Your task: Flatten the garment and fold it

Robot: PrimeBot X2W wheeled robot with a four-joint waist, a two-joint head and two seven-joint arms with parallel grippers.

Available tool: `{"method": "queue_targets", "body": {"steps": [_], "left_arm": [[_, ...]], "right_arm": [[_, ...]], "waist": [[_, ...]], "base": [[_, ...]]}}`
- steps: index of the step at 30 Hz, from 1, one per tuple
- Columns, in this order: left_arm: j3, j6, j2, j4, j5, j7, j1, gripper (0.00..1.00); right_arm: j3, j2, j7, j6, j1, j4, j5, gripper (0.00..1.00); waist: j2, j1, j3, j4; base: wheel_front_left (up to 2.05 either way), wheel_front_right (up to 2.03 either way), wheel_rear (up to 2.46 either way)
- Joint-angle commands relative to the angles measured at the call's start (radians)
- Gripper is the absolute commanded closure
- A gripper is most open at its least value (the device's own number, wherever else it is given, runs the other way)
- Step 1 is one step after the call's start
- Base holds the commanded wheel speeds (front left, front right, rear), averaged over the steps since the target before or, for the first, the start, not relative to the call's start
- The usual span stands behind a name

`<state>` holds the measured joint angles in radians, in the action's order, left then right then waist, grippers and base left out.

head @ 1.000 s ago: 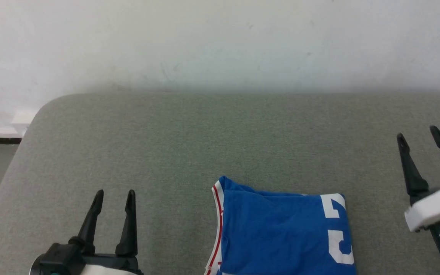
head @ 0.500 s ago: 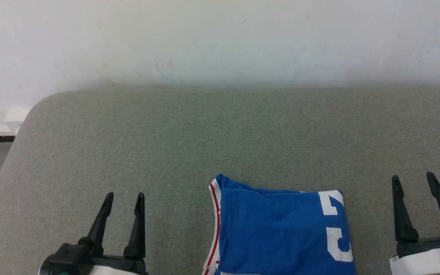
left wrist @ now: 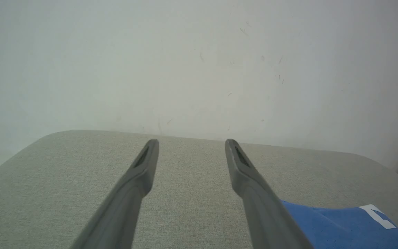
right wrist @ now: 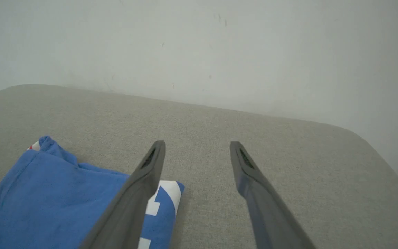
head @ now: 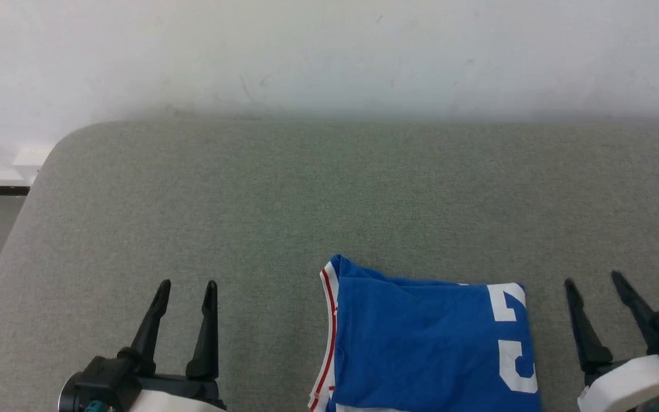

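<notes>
Head view: folded royal-blue knit jersey [head: 421, 349] is lying bottom centre, black left gripper [head: 187, 284] and right gripper [head: 592, 278] flanking it, fingers spread, empty.

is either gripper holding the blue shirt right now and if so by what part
Nothing is held. The left gripper and right gripper are both open, apart from the folded garment, which lies on the grey surface between them.

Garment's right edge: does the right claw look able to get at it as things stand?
Probably yes. The right claw stands open just beside the folded garment, apart from it, with bare grey tabletop between them and nothing blocking.
</notes>
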<state>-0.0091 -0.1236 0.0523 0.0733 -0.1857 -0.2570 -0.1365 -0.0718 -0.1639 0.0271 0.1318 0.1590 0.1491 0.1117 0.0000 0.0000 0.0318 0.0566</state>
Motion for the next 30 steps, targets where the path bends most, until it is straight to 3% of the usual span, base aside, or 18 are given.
{"method": "queue_targets", "body": {"steps": [1, 7, 11, 20, 25, 26, 27, 28, 30], "left_arm": [[-0.003, -0.006, -0.002, -0.004, -0.007, -0.005, 0.017, 0.0], [-0.017, -0.006, -0.002, -0.009, -0.007, -0.005, 0.037, 0.0], [-0.031, -0.007, -0.002, -0.015, -0.007, -0.005, 0.057, 0.0], [-0.053, -0.007, -0.002, -0.026, 0.002, -0.005, 0.093, 0.0], [-0.054, -0.007, -0.002, -0.031, 0.001, -0.005, 0.103, 0.0], [-0.055, -0.007, -0.002, -0.033, 0.001, -0.005, 0.104, 0.0], [-0.057, -0.007, -0.002, -0.035, 0.001, -0.005, 0.105, 0.0], [-0.059, -0.007, -0.002, -0.036, 0.001, -0.005, 0.105, 0.0], [-0.065, -0.007, -0.002, -0.035, -0.002, -0.005, 0.104, 0.0]], "right_arm": [[0.023, -0.032, -0.078, -0.001, 0.0, 0.01, 0.048, 0.0], [0.082, -0.112, -0.421, -0.001, -0.016, 0.017, 0.268, 0.0], [0.072, -0.099, -0.571, -0.001, -0.043, -0.027, 0.364, 0.0], [0.036, -0.029, -0.704, -0.001, -0.107, -0.18, 0.344, 0.0], [0.085, -0.005, -0.742, -0.001, -0.128, -0.262, 0.351, 0.0], [0.099, -0.006, -0.744, -0.001, -0.13, -0.274, 0.348, 0.16], [0.113, -0.01, -0.74, -0.001, -0.133, -0.283, 0.34, 0.86], [0.125, -0.015, -0.73, -0.001, -0.137, -0.289, 0.329, 1.0], [0.143, -0.031, -0.699, -0.001, -0.151, -0.293, 0.301, 1.0]], "waist": [[0.0, 0.0, 0.013, 0.009], [0.0, 0.0, 0.058, 0.036], [0.0, 0.0, 0.089, 0.064], [0.0, 0.0, 0.127, 0.119], [0.0, 0.0, 0.134, 0.135], [0.0, 0.0, 0.133, 0.136], [0.0, 0.0, 0.132, 0.136], [0.0, 0.0, 0.13, 0.134], [0.0, 0.0, 0.126, 0.124]], "base": [[0.0, 0.0, 0.0], [0.0, 0.0, 0.0], [0.0, 0.0, 0.0], [0.0, 0.0, 0.0], [0.0, 0.0, 0.0], [0.0, 0.0, 0.0], [0.0, 0.0, 0.0], [0.0, 0.0, 0.0], [0.0, 0.0, 0.0]]}}
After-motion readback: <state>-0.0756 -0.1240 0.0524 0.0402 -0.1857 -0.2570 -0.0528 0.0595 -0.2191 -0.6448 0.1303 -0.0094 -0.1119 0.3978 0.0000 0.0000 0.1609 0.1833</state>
